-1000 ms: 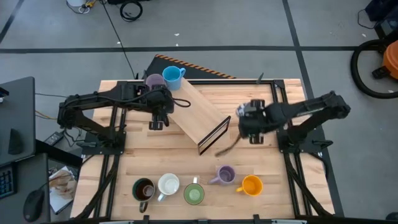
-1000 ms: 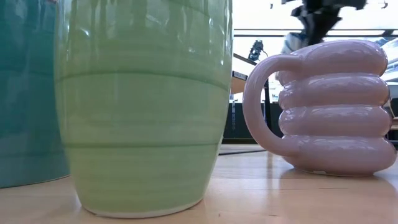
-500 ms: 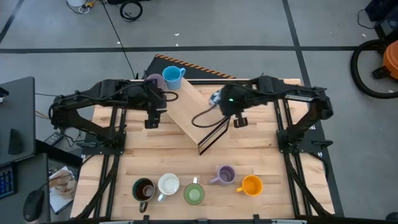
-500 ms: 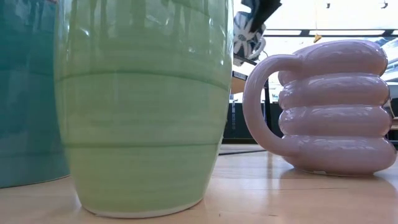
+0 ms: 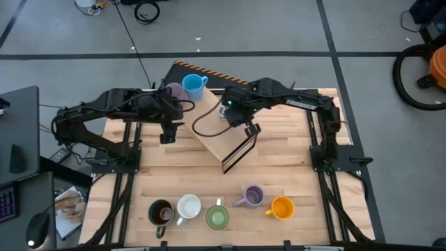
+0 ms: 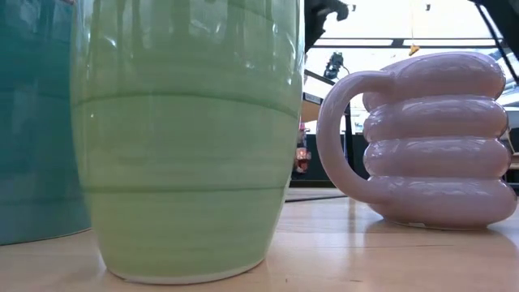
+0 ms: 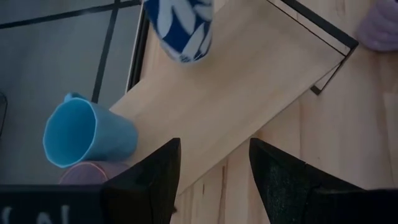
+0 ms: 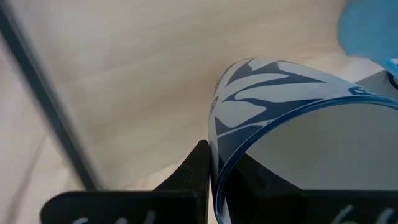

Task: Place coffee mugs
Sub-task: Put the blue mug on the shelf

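My right gripper (image 5: 233, 113) is shut on a white mug with a blue leaf pattern (image 7: 180, 28), over the far part of a slanted wooden board (image 5: 219, 125). A blue mug (image 5: 194, 85) and a lilac mug (image 5: 171, 90) stand at the board's far left end. My left gripper (image 5: 167, 129) hangs open beside the board's left side, touching nothing. Dark brown (image 5: 161, 211), white (image 5: 188, 206), green (image 5: 217, 217), lilac (image 5: 252, 196) and orange (image 5: 281, 207) mugs stand in a row near the near edge. My right gripper holds the patterned mug by its rim (image 8: 219, 140), pinched with one finger (image 8: 196, 167) outside the wall and the other inside the opening. The fingers come from above. The mug stays upright below them, over the board (image 7: 249, 93); whether its bottom touches the wood I cannot tell.
The board has a dark frame at its near right end (image 5: 240, 155). In the low view the green mug (image 6: 186, 138) and the ribbed lilac mug (image 6: 438, 138) fill the foreground. Bare tabletop (image 5: 181, 171) lies between the board and the mug row.
My right gripper has carried the patterned mug from the table's right side toward the left and far edge, ending over the board near the blue mug. My left gripper has drawn back a little toward the left edge.
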